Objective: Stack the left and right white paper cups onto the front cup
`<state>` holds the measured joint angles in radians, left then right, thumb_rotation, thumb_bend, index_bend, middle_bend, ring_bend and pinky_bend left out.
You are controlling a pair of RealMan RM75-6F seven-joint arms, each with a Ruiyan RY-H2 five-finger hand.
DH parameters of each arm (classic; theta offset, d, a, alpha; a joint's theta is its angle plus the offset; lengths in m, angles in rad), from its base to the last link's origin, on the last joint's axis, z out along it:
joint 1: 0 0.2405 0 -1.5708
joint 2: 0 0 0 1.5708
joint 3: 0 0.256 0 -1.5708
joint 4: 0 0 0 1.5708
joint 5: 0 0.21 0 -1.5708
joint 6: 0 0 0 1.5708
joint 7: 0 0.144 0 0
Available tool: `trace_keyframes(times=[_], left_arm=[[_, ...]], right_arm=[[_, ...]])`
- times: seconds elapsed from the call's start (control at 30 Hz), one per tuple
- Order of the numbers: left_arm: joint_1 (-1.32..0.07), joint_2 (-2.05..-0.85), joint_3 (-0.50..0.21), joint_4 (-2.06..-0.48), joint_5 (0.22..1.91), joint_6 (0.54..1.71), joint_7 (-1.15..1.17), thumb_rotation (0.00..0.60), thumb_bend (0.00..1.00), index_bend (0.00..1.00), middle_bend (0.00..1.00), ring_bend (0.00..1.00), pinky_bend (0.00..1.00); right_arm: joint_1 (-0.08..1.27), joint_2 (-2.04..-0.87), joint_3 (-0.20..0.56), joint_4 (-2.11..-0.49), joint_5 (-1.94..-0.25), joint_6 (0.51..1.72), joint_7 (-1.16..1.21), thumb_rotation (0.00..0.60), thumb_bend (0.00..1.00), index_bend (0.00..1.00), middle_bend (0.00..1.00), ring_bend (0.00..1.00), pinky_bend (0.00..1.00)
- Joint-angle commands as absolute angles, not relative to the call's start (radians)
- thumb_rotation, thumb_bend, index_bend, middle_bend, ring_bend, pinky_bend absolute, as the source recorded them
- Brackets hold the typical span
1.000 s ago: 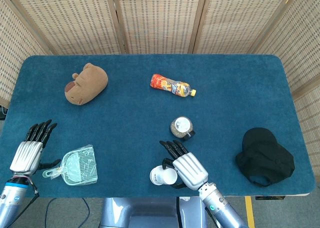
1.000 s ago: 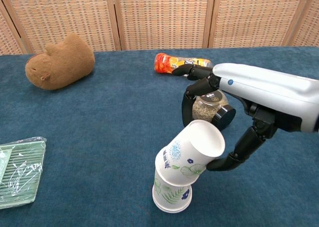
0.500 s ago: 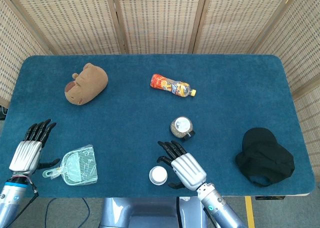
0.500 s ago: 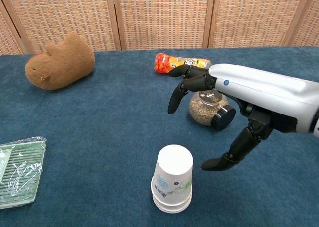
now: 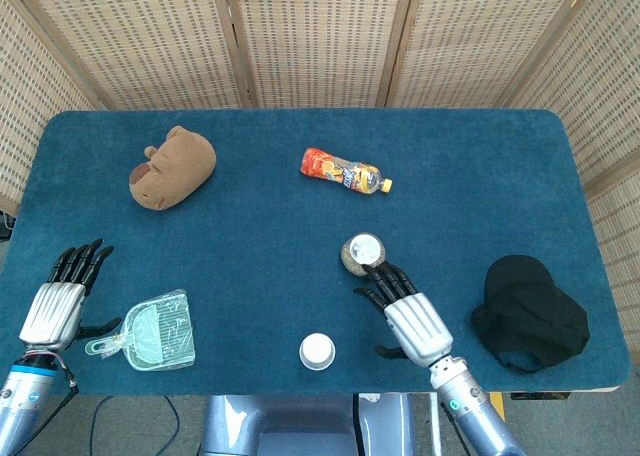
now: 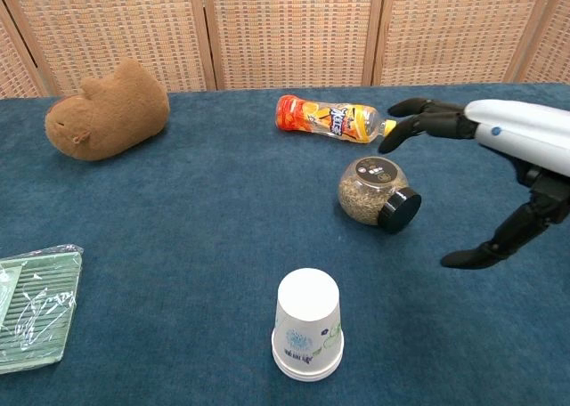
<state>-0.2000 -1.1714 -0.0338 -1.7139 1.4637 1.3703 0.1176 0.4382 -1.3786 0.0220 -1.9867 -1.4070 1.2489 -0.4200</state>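
Note:
The white paper cups stand nested as one upside-down stack [image 5: 316, 352] [image 6: 308, 336] near the table's front edge, printed with blue and green flowers. My right hand [image 5: 407, 315] [image 6: 499, 170] hovers to the right of the stack, well apart from it, fingers spread and holding nothing. At the front left corner my left hand [image 5: 62, 298] lies open over the table, empty; the chest view does not show it.
A round glass jar [image 5: 362, 255] [image 6: 376, 193] lies just beyond my right hand. An orange bottle [image 5: 344, 171] [image 6: 329, 119] lies further back, a brown plush toy [image 5: 172, 168] [image 6: 108, 109] at the back left. A wrapped green scoop [image 5: 152, 331] [image 6: 34, 304] sits by my left hand, a black cap [image 5: 530, 315] at the right.
My right hand let go of the tilted top cup, which settled squarely onto the stack. The hand then drew away to the right, opening. The left hand has not moved.

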Motion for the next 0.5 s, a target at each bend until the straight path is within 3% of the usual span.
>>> trace_keyframes(times=[0.03,0.5], left_arm=[[-0.199,-1.174,-0.034,-1.712,1.464,1.372,0.116,0.600,0.12,0.00,0.00,0.00,0.00],[-0.186,-1.209,-0.027,-1.687,1.488,1.405,0.138,0.600,0.12,0.00,0.00,0.00,0.00]], right_arm=[[0.401,-1.339,0.021,-1.917,-1.424,1.298,-0.368,0.600,0.12,0.14,0.00,0.00,0.00],[0.275,-1.261,0.018,-1.664,-1.451,1.444,-0.124,0.600,0.12,0.12,0.00,0.00,0.00]])
